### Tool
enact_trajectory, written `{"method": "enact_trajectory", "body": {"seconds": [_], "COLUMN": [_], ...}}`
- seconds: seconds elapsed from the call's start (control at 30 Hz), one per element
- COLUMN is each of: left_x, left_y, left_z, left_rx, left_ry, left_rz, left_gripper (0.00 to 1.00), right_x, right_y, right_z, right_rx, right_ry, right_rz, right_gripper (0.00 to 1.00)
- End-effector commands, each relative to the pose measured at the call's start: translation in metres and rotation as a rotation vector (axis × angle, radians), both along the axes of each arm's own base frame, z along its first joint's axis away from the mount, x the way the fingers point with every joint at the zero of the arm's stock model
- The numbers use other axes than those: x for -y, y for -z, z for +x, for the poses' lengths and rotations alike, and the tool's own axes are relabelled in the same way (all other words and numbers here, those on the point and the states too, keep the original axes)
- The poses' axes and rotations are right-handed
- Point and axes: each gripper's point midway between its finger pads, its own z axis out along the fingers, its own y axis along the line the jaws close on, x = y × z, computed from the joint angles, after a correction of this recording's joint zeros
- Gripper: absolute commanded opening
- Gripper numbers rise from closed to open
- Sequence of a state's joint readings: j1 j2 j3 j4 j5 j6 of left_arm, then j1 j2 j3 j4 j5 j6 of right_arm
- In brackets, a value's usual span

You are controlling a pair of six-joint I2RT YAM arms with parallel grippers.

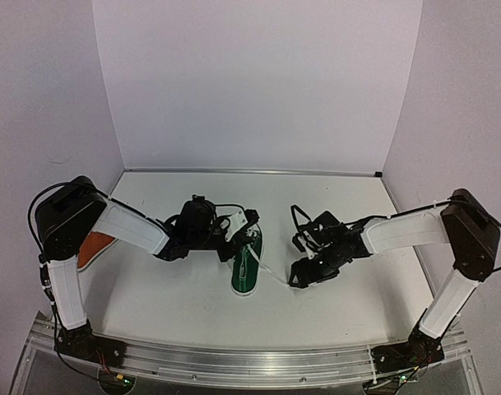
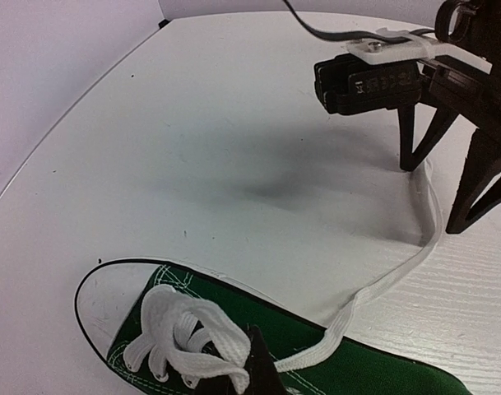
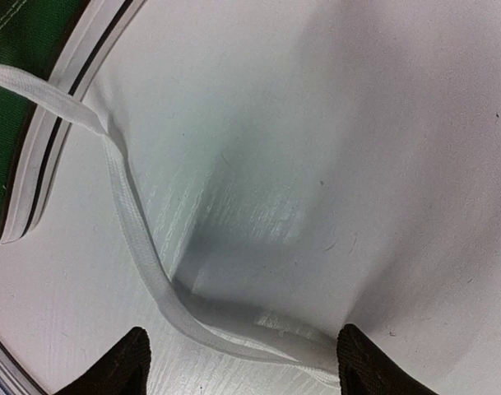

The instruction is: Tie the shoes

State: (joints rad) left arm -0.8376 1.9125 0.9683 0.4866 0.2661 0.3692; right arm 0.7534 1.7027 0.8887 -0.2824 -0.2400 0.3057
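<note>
**Straddling the loose lace, ready for a clean pinch**

The green shoe is lying at the middle of the table, lengthwise on the 12-to-6 line. The orange-red shoe is sitting out at 9 o'clock, half hidden behind the left arm. One white lace is trailing off the green shoe toward 4 o'clock and is ending under the right gripper.

In the right wrist view that gripper is standing wide, one finger on each side of the flat lace, gripping nothing. The left gripper is hovering at the shoe's 12 o'clock end and is fully closed. Whether it is pinching the other lace I cannot tell.

The step in hand is probably seizing this loose end. The lace is lying flat on the table, so the fingertips likely need to be almost grazing the surface before closing, or they will be closing above it. Taking it squarely across its width, near the tip, should be leaving enough length for a loop. The shoe looks light, so a hard pull toward 3 o'clock risks dragging it. A slow lift seems wise.
</note>
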Motion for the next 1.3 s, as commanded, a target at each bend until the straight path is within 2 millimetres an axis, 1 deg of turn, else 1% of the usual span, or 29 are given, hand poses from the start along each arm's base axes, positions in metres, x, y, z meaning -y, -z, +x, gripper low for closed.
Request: {"method": "enact_trajectory", "body": {"seconds": [0.0, 0.17, 0.27, 0.4, 0.43, 0.47, 0.5, 0.53, 0.57, 0.6, 0.67, 0.7, 0.77, 0.97, 1.03, 1.07, 1.1, 1.17, 1.2, 1.23, 1.27], "left_x": [0.004, 0.002, 0.001, 0.000, -0.001, -0.001, -0.001, -0.002, -0.001, -0.001, -0.001, -0.001, 0.001, 0.001, 0.001, 0.000, 0.000, -0.002, -0.003, -0.003, -0.004], "left_y": [-0.042, -0.048, -0.048, -0.049, -0.048, -0.048, -0.049, -0.050, -0.050, -0.050, -0.049, -0.050, -0.050, -0.046, -0.044, -0.042, -0.041, -0.040, -0.039, -0.037, -0.035], "left_z": [0.001, 0.005, 0.005, 0.006, 0.006, 0.006, 0.006, 0.005, 0.004, 0.002, 0.000, -0.001, -0.003, -0.010, -0.013, -0.014, -0.015, -0.017, -0.017, -0.018, -0.019], "left_rx": [0.055, 0.051, 0.047, 0.047, 0.046, 0.046, 0.047, 0.050, 0.052, 0.055, 0.066, 0.069, 0.075, 0.118, 0.131, 0.138, 0.146, 0.162, 0.173, 0.181, 0.191], "left_ry": [0.041, 0.043, 0.048, 0.048, 0.048, 0.049, 0.052, 0.054, 0.059, 0.070, 0.085, 0.093, 0.110, 0.162, 0.176, 0.183, 0.190, 0.199, 0.202, 0.205, 0.203], "left_rz": [-0.121, -0.158, -0.164, -0.166, -0.167, -0.169, -0.172, -0.178, -0.181, -0.181, -0.181, -0.183, -0.180, -0.168, -0.156, -0.148, -0.144, -0.133, -0.125, -0.117, -0.104], "left_gripper": [0.00, 0.00, 0.01, 0.01, 0.02, 0.02, 0.02, 0.02, 0.02, 0.02, 0.02, 0.02, 0.02, 0.01, 0.01, 0.01, 0.01, 0.01, 0.01, 0.01, 0.00], "right_x": [0.011, 0.008, 0.006, 0.006, 0.007, 0.008, 0.010, 0.012, 0.015, 0.016, 0.015, 0.012, 0.008, 0.007, -0.006, -0.012, -0.021, -0.047, -0.058, -0.072, -0.085], "right_y": [0.021, 0.027, 0.031, 0.039, 0.041, 0.044, 0.046, 0.048, 0.048, 0.046, 0.034, 0.024, 0.000, -0.074, -0.097, -0.101, -0.110, -0.132, -0.137, -0.151, -0.159], "right_z": [-0.020, -0.033, -0.041, -0.051, -0.054, -0.056, -0.056, -0.056, -0.055, -0.051, -0.037, -0.028, -0.003, 0.082, 0.105, 0.114, 0.125, 0.144, 0.151, 0.158, 0.163], "right_rx": [-0.046, -0.049, -0.055, -0.069, -0.073, -0.075, -0.075, -0.073, -0.064, -0.046, 0.019, 0.051, 0.118, 0.258, 0.288, 0.296, 0.314, 0.345, 0.347, 0.358, 0.356], "right_ry": [-0.045, -0.069, -0.078, -0.077, -0.075, -0.070, -0.063, -0.054, -0.045, -0.030, 0.006, 0.023, 0.069, 0.184, 0.169, 0.151, 0.135, 0.088, 0.062, 0.036, 0.012], "right_rz": [-0.127, -0.182, -0.208, -0.239, -0.252, -0.265, -0.277, -0.290, -0.300, -0.304, -0.303, -0.287, -0.243, -0.037, 0.034, 0.048, 0.067, 0.134, 0.161, 0.206, 0.248], "right_gripper": [0.71, 0.62, 0.60, 0.52, 0.48, 0.43, 0.35, 0.25, 0.11, 0.00, 0.00, 0.00, 0.00, 0.00, 0.00, 0.00, 0.00, 0.00, 0.00, 0.00, 0.00]}}
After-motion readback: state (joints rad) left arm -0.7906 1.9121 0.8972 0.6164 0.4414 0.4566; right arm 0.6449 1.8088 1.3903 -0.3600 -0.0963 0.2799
